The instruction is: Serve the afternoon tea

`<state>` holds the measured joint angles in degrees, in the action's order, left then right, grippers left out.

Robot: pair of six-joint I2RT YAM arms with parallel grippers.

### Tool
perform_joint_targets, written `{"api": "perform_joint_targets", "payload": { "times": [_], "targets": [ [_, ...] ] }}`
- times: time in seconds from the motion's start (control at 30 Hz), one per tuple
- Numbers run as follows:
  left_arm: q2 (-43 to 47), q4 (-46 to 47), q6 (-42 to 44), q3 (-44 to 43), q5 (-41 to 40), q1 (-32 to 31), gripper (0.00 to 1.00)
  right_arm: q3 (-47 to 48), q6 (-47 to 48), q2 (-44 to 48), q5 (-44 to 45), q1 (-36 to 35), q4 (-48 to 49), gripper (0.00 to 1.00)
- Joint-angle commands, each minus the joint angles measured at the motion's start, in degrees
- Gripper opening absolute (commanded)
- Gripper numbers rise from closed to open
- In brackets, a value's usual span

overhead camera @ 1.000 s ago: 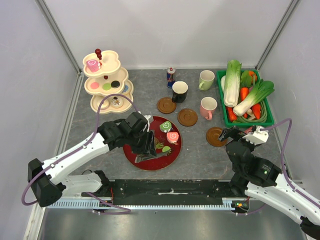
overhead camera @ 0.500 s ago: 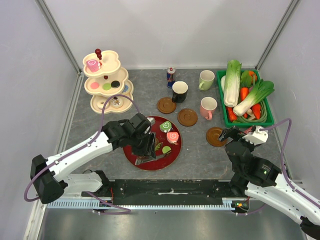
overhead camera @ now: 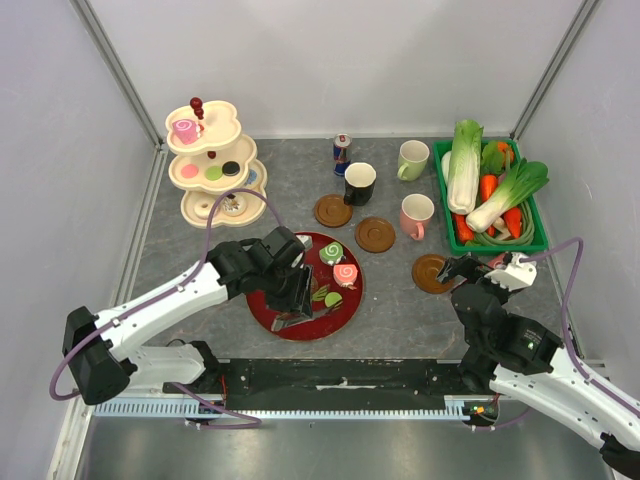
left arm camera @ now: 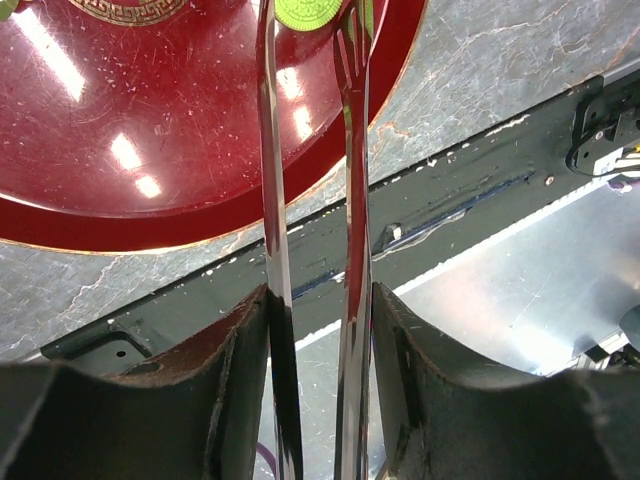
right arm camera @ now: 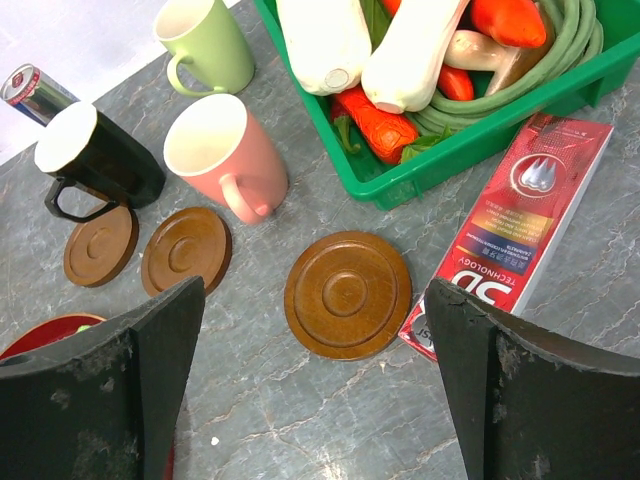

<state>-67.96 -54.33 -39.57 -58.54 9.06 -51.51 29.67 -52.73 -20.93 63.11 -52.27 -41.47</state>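
Several toy pastries sat on the red plate (overhead camera: 340,318), and the green macaron (overhead camera: 333,298) among them looked light, hard and slick, likely to skid unless pinched squarely across its round edge. The left gripper (left arm camera: 312,310) was half closed, clamped on metal tongs (left arm camera: 268,200) whose slightly parted tips flanked that macaron; whether they touched it could not be told.

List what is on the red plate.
A green swirl roll, a pink swirl roll, a green macaron and a brown patterned biscuit. The left gripper and its tongs cover the plate's middle.
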Motion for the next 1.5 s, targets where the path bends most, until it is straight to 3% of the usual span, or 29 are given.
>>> {"api": "perform_joint_targets", "payload": {
  "times": [0.0, 0.73, 1.0, 1.23, 1.47],
  "targets": [
    [-0.5, 0.54, 1.52, -2.63, -1.06, -0.35, 0.49, -0.14, -1.41, 0.63, 2.45, -0.02, 0.08, 0.98],
    [2.13, -0.96, 0.11, -6.49, -3.96, -0.26, 0.45, -0.14, -1.85, 1.5, 2.54, -0.02, 0.08, 0.98],
    [4.15, -0.88, -0.86, -10.01, -13.36, 0.79, 0.45, -0.14, -1.85, 1.68, 2.54, -0.02, 0.08, 0.98],
    [6.79, 6.42, -0.68, -11.24, -19.78, 6.67, 0.44, -0.05, -1.85, 2.12, 2.45, -0.02, 0.16, 0.98],
    [8.46, 15.38, 0.72, -10.01, -19.25, 17.21, 0.44, 0.04, -1.59, 2.21, 2.37, -0.02, 0.17, 0.98]
  ]
}}
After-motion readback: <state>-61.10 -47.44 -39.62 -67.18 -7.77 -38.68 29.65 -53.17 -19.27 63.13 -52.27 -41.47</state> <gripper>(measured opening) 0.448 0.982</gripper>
